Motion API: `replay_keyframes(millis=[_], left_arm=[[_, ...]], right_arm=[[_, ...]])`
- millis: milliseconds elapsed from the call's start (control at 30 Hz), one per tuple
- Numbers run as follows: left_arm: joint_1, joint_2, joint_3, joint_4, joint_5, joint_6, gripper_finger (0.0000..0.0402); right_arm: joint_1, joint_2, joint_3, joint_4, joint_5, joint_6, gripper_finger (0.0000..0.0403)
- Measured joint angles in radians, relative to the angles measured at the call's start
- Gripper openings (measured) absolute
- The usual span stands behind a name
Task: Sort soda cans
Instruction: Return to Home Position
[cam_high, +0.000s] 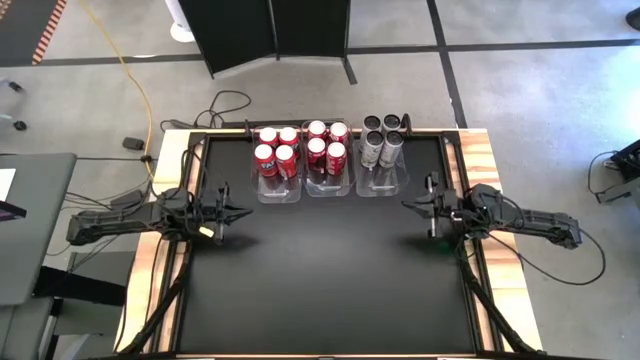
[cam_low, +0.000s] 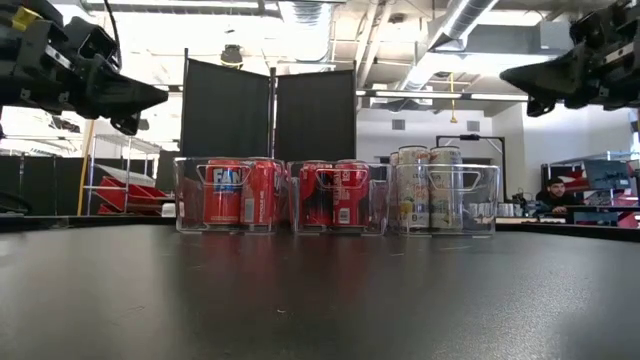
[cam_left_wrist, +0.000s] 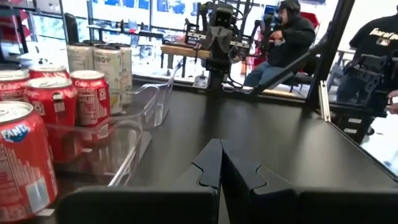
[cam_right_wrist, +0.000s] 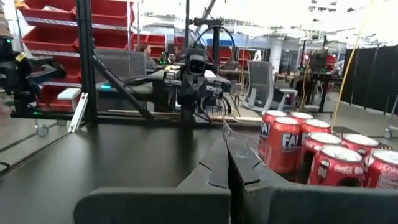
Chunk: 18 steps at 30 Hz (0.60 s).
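The left tool (cam_high: 240, 212) hovers over the black surface (cam_high: 320, 290), fingers pressed together, holding nothing. Beyond its tip, toward the far edge, four red soda cans (cam_high: 275, 150) fill a clear bin (cam_high: 280, 192). Four more red cans (cam_high: 327, 145) fill the next. Four silver-grey cans (cam_high: 382, 140) stand nearest the right tool (cam_high: 408, 205), likewise closed and empty.

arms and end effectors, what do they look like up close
The left arm and right arm are dark, slim and jointed, with black cables trailing off. The left end effector and right end effector each taper to two matte black fingers with notched inner edges. The left arm carries a small yellow tag.
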Motion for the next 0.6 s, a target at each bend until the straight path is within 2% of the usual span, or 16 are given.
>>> replay_keyframes(millis=[600], left_arm=[[0.000, 0.000, 0.000, 0.003, 0.000, 0.024, 0.0000]], right_arm=[[0.000, 0.000, 0.001, -0.092, 0.009, 0.001, 0.0002]])
